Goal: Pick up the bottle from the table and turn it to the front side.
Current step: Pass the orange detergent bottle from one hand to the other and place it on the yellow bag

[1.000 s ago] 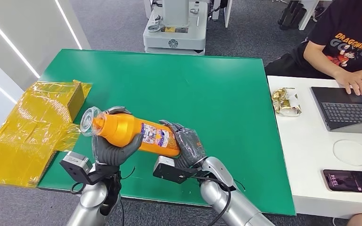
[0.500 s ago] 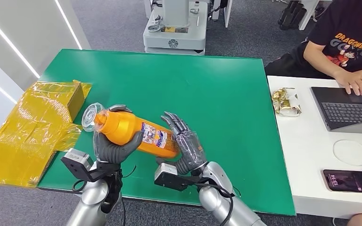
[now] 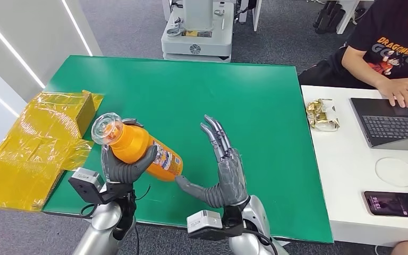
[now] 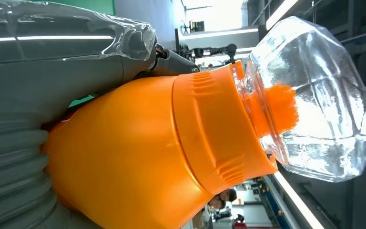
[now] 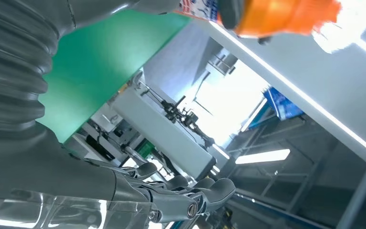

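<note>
Head view: one orange bottle (image 3: pixel 143 150) lies tilted above the green table (image 3: pixel 191 101), its clear cap (image 3: pixel 107 129) aimed up and left, its base down toward the right. The left hand (image 3: pixel 123 166) grips its body from below. The right hand (image 3: pixel 226 170), on the base a second ago, now stands off with fingers spread.

Left wrist view: the one bottle (image 4: pixel 138 152) sits against the left hand (image 4: pixel 24 114), its clear cap (image 4: pixel 310 100) pointing away.

Right wrist view: the right hand's fingers (image 5: pixel 190 195) are extended, holding nothing; the bottle's neck and cap hang beyond.

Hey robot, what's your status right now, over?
Left hand grips orange bottle, lifted above green table, clear cap up-left. Right hand open beside it, thumb near bottle base. Nothing blocking.
</note>
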{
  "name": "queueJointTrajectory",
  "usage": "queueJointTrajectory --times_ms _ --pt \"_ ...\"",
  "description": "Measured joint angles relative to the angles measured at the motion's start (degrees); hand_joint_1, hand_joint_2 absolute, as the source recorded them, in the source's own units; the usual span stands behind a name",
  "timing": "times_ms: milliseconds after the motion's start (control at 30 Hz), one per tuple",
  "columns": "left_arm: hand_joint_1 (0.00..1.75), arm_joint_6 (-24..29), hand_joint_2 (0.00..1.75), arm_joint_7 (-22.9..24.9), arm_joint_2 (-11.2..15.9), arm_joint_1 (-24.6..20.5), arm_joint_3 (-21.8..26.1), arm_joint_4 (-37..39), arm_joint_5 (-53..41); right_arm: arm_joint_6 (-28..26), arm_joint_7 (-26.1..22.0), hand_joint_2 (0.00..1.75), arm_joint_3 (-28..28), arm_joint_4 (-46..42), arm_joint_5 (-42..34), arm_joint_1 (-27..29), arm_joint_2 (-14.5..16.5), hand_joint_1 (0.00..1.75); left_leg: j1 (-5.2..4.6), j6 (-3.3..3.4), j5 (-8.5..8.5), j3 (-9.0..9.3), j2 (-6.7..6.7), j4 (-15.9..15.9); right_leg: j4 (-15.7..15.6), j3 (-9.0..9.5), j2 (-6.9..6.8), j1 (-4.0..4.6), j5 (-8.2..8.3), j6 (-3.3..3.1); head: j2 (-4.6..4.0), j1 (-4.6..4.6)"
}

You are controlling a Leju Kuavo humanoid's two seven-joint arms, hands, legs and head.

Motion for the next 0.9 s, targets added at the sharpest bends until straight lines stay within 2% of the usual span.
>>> queueJointTrajectory --times_ms 133,300,433,533,667,900 --pt "1.75 3.04 1.75 0.04 0.19 -0.6 0.0 0.62 -1.87 -0.47 0.3 1.75 -0.08 -3.42 -0.22 1.94 -0.72 0.0 0.0 0.0 0.0 0.0 0.01 0.0 0.0 0.01 0.0 0.0 0.0 0.0 0.0 0.0" --pt "1.75 11.24 1.75 1.34 1.05 -1.45 0.43 1.85 -9.25 -0.49 1.54 1.75 -0.63 -5.47 0.19 4.14 -0.82 0.0 0.01 0.0 0.0 0.0 0.0 -0.01 0.02 0.01 0.0 0.0 0.0 0.0 0.0 -0.01" --pt "1.75 13.13 1.75 2.74 2.45 -2.14 1.5 2.53 -13.04 -0.44 2.17 1.75 -1.22 -6.85 0.67 5.39 -0.83 0.0 0.01 0.0 0.0 0.0 0.0 -0.02 0.03 0.0 0.0 0.01 0.0 0.0 0.0 0.0" --pt "1.75 15.23 1.75 5.21 3.7 -2.48 2.31 3.06 -20.31 -0.3 2.42 1.75 -1.69 -7.67 0.92 6.31 -0.84 0.0 0.01 0.0 0.0 0.0 0.01 -0.03 0.03 0.0 0.0 0.01 0.0 0.0 0.0 0.01" --pt "1.75 18.28 1.75 8.93 7.05 -3.0 4.35 4.43 -33.07 0.06 2.38 1.75 -2.45 -8.51 1.11 7.93 -0.93 0.0 0.01 -0.01 0.0 0.01 0.03 -0.03 0.04 -0.01 0.02 0.01 0.0 -0.01 0.0 0.0" --pt "1.75 23.23 1.75 16.03 14.78 -4.99 8.31 9.5 -55.05 0.65 1.56 1.75 -3.17 -9.49 0.33 10.04 -1.39 0.0 0.03 -0.05 0.03 0.02 0.06 -0.04 0.12 -0.04 0.05 0.03 -0.01 -0.02 0.0 0.0"
